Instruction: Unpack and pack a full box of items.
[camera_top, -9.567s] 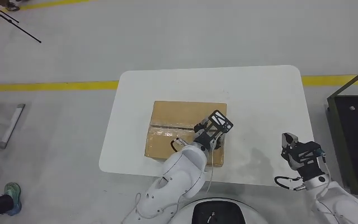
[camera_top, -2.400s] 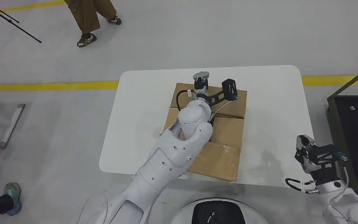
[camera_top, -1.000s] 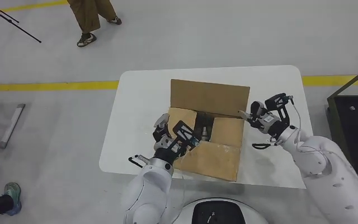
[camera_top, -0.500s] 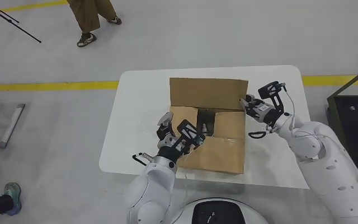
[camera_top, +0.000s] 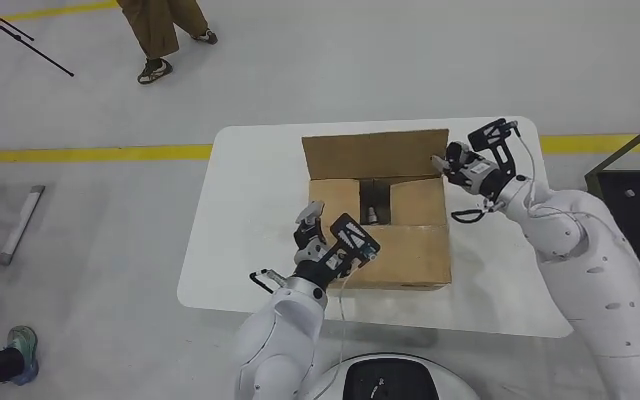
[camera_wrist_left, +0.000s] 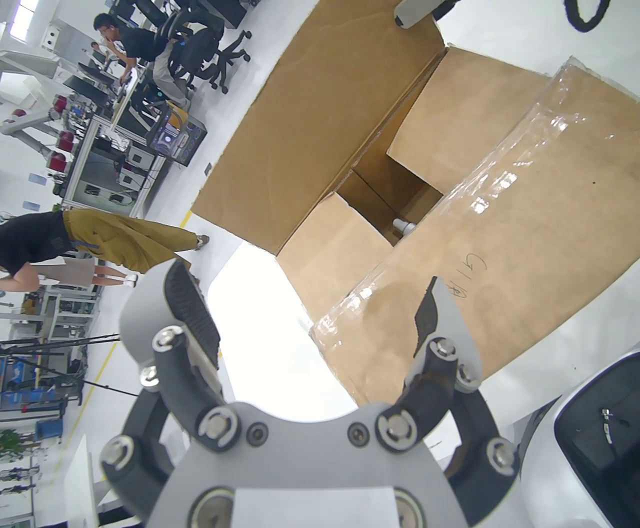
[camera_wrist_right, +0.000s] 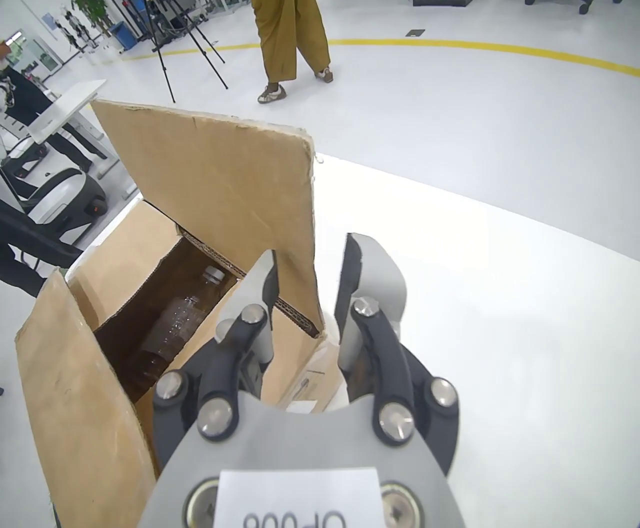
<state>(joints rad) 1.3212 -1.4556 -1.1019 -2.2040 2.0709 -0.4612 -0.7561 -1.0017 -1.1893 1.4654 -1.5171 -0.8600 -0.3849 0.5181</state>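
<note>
A brown cardboard box (camera_top: 400, 262) stands in the middle of the white table (camera_top: 250, 200). Its far flap (camera_top: 375, 153) is raised, and its taped near flap (camera_wrist_left: 500, 260) lies folded inward. The two short side flaps lie partly over the opening. In the gap lies a clear bottle (camera_wrist_right: 175, 320) with a white cap (camera_wrist_left: 404, 226). My left gripper (camera_wrist_left: 310, 300) is open at the box's near left corner, with the near flap's corner between its fingers (camera_wrist_left: 192, 305). My right gripper (camera_wrist_right: 315, 275) is open at the far right corner, with the raised flap's side edge (camera_wrist_right: 310, 200) standing between its fingers.
Bare table lies to the left of the box and to its right (camera_top: 500, 270). A dark rack (camera_top: 612, 200) stands off the table's right edge. A person (camera_top: 165, 30) stands on the floor beyond the table.
The box has turned square to the table and shifted right. The far flap has risen more upright as my right gripper moved farther away. My left gripper moved right along the near flap.
</note>
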